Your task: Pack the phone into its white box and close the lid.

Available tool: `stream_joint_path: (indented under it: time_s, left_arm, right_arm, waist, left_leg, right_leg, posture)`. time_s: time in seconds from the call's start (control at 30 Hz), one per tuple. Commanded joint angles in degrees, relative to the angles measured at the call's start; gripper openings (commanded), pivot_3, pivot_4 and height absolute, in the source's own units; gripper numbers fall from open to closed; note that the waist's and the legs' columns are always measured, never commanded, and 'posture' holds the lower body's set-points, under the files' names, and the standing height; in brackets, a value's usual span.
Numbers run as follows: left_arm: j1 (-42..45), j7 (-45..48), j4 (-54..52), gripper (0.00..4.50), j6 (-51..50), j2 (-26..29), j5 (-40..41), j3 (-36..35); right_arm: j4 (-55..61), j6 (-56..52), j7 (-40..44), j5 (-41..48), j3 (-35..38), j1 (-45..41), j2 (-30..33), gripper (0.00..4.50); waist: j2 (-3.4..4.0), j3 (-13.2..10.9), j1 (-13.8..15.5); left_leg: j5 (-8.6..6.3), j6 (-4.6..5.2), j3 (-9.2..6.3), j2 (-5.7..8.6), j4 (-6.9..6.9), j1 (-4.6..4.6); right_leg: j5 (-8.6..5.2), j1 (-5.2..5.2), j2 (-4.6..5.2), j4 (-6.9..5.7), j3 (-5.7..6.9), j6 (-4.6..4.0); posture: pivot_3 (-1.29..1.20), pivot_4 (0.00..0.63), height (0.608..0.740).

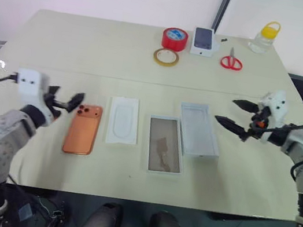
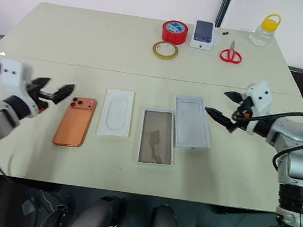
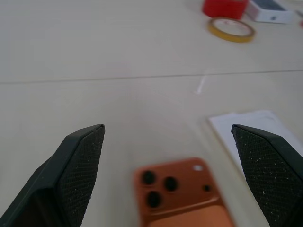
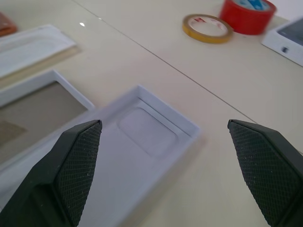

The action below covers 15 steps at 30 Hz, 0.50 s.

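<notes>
my left gripper (image 1: 64, 100) hangs with its fingers spread wide just beside the camera end of the phone (image 1: 82, 129), which lies back up on the table (image 1: 93, 44) (three lenses toward the far side). to its right lie a flat white insert (image 1: 123, 121), then the white box (image 1: 165, 144) with its brownish floor bare, then the lid (image 1: 198, 129), rim up, touching the box's corner. my right gripper (image 1: 235, 113) hovers, spread just as wide, beside the lid's far end.
</notes>
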State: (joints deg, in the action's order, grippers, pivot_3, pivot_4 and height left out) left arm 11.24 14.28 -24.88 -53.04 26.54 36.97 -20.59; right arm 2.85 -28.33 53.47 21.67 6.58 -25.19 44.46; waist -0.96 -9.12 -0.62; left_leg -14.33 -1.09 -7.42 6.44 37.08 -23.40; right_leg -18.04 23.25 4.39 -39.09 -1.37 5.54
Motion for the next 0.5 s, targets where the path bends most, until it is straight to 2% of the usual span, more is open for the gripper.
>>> stream_joint_path:
  time_s: [0.03, 0.13, 0.3, 0.5]
  left_arm:
    - [3.3, -2.4, -3.0, 4.50, -5.1, -1.3, 3.0, 2.4]
    - [6.1, -7.4, -2.1, 4.50, -11.2, -4.4, 3.1, 4.4]
    - [11.3, -17.3, -0.1, 4.50, -21.1, -15.5, 8.1, -4.0]
    - [14.2, -23.0, -1.2, 4.50, -29.2, -19.8, 7.1, -5.4]
  right_arm:
    - [8.9, -3.5, -1.2, 2.1, -0.5, 0.4, 0.1, 4.45]
    - [13.2, -5.5, -2.1, 2.7, -0.5, 1.7, 0.2, 4.45]
    - [15.7, -6.5, -2.4, 3.2, 0.0, 4.1, 0.4, 4.45]
    - [15.5, -6.6, -2.5, 3.8, -0.3, 2.8, -0.2, 4.45]
  waist:
    - [-0.01, 0.0, -0.1]
    - [-0.02, 0.0, 0.0]
    - [-0.09, 0.0, 0.1]
    - [-0.10, 0.0, -0.1]
  left_leg:
    - [0.00, 0.00, -0.01, 0.00, 0.00, -0.01]
    - [0.00, 0.00, -0.01, 0.01, 0.02, -0.01]
    - [0.00, 0.00, -0.01, 0.03, 0.06, -0.01]
    - [0.01, -0.02, -0.01, 0.01, 0.05, 0.00]
  right_leg:
    - [0.00, 0.01, 0.00, 0.00, 0.01, 0.00]
    - [0.00, 0.00, 0.00, 0.00, 0.01, 0.00]
    - [0.00, -0.02, 0.00, -0.01, 0.03, 0.01]
    - [0.00, -0.01, -0.04, -0.04, 0.02, 0.02]
  posture:
    - [0.00, 0.150, 0.740]
    - [0.00, 0.150, 0.740]
    - [0.00, 0.150, 0.740]
    - [0.00, 0.150, 0.740]
